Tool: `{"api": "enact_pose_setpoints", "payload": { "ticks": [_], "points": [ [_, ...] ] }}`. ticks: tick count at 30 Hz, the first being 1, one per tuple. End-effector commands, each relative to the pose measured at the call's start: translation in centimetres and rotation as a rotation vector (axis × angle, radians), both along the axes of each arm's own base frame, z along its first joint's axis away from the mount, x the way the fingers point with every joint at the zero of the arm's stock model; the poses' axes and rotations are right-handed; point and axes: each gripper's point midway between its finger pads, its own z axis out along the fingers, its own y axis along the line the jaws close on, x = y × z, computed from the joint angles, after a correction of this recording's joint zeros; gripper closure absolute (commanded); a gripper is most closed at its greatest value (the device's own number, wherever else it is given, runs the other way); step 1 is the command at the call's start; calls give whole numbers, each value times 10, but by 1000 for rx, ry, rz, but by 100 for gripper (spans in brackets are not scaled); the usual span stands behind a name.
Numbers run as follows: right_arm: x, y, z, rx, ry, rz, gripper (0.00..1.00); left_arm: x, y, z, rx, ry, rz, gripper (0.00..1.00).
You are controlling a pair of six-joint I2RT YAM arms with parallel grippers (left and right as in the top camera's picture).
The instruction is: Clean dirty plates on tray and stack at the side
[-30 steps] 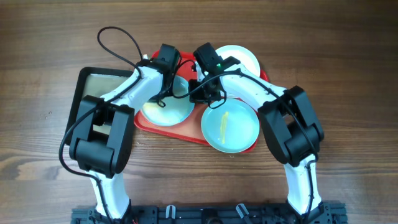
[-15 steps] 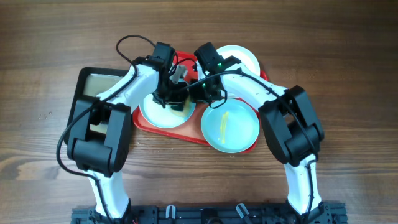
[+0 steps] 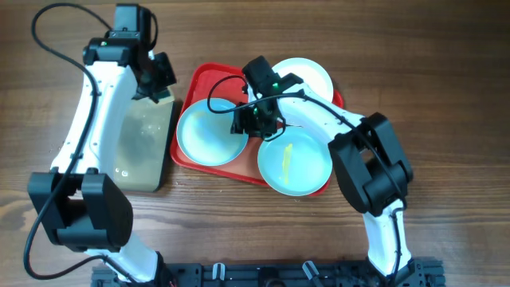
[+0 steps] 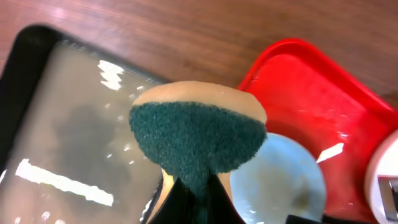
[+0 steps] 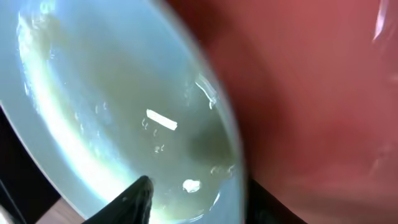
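On the red tray [image 3: 203, 84], the blue plate [image 3: 205, 135] lies at 8 o'clock, its 3 o'clock rim between the right gripper's [image 3: 253, 121] closing fingers. A smeared plate [image 3: 296, 163] overhangs at 5 o'clock, and a white plate [image 3: 309, 73] sits at 1. The left gripper [image 3: 157, 80], clamped on a sponge [image 4: 196, 140], hovers over the black tray [image 3: 139, 147] at 9 o'clock.

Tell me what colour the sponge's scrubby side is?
Dark green, on a tan sponge. The left wrist view shows it best.
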Motion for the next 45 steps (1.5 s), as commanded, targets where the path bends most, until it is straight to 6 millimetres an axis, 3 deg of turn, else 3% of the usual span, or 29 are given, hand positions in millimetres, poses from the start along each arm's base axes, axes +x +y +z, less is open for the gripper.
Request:
{"api": "enact_pose_setpoints", "payload": {
  "ticks": [1, 4, 7, 12, 15, 18, 21, 28, 36, 42, 45],
  "points": [
    [-26, -5, -39, -117, 74, 3, 96, -5, 29, -6, 14, 28, 116, 96],
    [-14, -15, -34, -119, 56, -12, 96, -12, 35, -10, 15, 57, 132, 96],
    [4, -35, -14, -197, -47, 8, 96, -16, 35, -16, 16, 74, 132, 96],
    [33, -94, 59, -537, -377, 5, 96, -21, 35, -24, 17, 97, 132, 96],
    [45, -111, 112, -737, -614, -38, 96, -23, 35, -27, 17, 109, 131, 96],
    [45, -108, 153, -888, -814, -57, 96, -27, 35, -32, 17, 125, 132, 96],
    [39, -87, 174, -971, -953, 7, 96, -32, 35, -39, 18, 142, 131, 96],
    [13, -64, 240, -1199, -1284, -85, 96, -30, 35, -40, 18, 134, 132, 96],
    [-2, -44, 261, -1235, -1384, -94, 96, -29, 35, -40, 17, 128, 132, 96],
    [-1, -42, 258, -1213, -1374, -84, 96, -29, 35, -41, 18, 130, 132, 96],
    [1, -34, 244, -1142, -1334, -33, 96, -29, 35, -41, 18, 131, 131, 96]
  ]
}}
